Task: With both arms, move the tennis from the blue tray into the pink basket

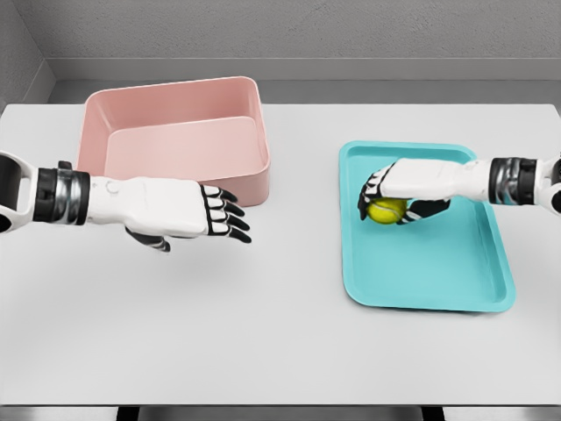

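Left hand [180,210] flat, right hand [405,191] curled.

I see a bright, even, diffuse render with sharp focus edge to edge, no glare or blur, only soft faint shadows on the white surface [280,333] beneath the left hand [188,210] and inside the pink basket [175,132], and no visible edge distortion.

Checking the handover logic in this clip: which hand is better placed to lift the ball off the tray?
The right hand: its fingers are curled around the yellow-green tennis ball over the teal plastic tray. The left hand hovers open beside the pink rectangular basket.
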Tool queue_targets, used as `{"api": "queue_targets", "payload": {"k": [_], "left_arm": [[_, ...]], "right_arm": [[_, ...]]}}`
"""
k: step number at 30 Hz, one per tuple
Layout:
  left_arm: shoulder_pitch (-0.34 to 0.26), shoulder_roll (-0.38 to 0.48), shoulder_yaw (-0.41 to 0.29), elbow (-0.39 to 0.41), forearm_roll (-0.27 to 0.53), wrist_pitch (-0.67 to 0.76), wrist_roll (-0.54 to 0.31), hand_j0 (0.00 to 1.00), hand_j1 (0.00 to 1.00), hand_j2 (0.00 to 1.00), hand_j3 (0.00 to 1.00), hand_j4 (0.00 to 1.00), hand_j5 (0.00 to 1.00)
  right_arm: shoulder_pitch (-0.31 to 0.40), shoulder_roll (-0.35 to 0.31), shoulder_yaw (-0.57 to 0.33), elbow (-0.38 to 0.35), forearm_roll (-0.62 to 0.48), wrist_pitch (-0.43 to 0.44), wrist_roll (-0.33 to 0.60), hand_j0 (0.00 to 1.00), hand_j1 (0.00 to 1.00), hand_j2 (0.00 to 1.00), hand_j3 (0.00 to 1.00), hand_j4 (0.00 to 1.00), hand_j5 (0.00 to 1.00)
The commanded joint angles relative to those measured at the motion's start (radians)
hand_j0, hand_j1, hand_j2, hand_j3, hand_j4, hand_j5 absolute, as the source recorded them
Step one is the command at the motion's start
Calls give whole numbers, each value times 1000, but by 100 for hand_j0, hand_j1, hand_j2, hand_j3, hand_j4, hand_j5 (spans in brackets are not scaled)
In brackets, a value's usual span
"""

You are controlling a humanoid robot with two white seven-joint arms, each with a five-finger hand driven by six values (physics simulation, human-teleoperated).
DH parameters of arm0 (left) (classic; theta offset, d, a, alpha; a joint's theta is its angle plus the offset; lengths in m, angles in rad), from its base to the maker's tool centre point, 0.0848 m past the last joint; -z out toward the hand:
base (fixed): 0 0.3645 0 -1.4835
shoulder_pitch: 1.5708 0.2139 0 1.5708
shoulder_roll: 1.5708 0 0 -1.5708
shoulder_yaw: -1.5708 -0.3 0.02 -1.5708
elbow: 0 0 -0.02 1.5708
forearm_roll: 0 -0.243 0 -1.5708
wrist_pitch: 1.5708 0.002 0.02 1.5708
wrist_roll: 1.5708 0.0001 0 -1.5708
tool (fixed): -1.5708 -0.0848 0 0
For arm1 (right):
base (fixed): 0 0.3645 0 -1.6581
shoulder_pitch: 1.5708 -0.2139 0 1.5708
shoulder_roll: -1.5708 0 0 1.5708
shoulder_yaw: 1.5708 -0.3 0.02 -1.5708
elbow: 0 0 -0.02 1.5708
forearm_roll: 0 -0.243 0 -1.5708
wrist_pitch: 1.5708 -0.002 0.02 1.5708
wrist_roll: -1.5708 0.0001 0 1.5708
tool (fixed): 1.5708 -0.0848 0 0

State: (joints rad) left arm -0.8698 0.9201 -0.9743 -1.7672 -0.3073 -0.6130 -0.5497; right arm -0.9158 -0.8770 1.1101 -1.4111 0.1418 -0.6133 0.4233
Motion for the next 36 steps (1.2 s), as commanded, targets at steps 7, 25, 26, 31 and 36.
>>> {"api": "queue_targets", "payload": {"k": [7, 25, 26, 31, 36], "left_arm": [[-21, 8, -3, 0, 7, 2, 1, 100, 100, 100, 100, 100, 100], [17, 39, -6, 0, 7, 2, 1, 100, 100, 100, 100, 100, 100], [20, 40, -6, 0, 7, 2, 1, 100, 100, 100, 100, 100, 100], [29, 43, -6, 0, 5, 2, 1, 100, 100, 100, 100, 100, 100], [34, 55, -6, 0, 2, 2, 1, 100, 100, 100, 100, 100, 100]], "right_arm": [[3, 13, 2, -137, -8, 2, 2, 56, 56, 56, 56, 56, 56], [2, 293, 48, -23, -10, 2, 91, 56, 56, 56, 56, 56, 56], [0, 308, 65, -2, -10, 2, 89, 56, 56, 56, 56, 56, 56], [-5, 332, 106, 23, -8, 2, 89, 56, 56, 56, 56, 56, 56], [-5, 335, 116, 21, -7, 2, 89, 57, 57, 57, 57, 57, 57]]}}
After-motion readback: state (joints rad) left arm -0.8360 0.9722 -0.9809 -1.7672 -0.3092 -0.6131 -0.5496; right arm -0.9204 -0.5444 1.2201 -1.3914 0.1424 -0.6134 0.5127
